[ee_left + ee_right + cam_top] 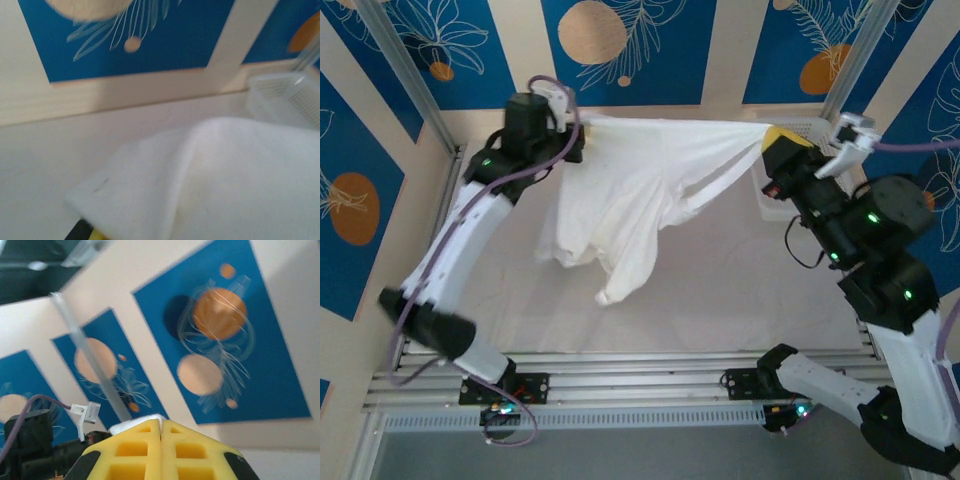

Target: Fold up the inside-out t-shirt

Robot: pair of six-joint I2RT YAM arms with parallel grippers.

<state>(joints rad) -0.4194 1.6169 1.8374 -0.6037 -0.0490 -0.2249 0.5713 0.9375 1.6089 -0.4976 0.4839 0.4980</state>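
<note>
left gripper [572, 138] and right gripper [772, 142] clamped, held high, wide apart.

White lattice basket [287, 95] at table's [720, 290] far right, blue leaf-patterned wall panels [620, 50]

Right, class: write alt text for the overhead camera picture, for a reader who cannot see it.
A white t-shirt is stretched taut between two robot grippers over a pale table. The left gripper pinches one end and the right gripper the other, near a white basket; the rest hangs wrinkled.
</note>
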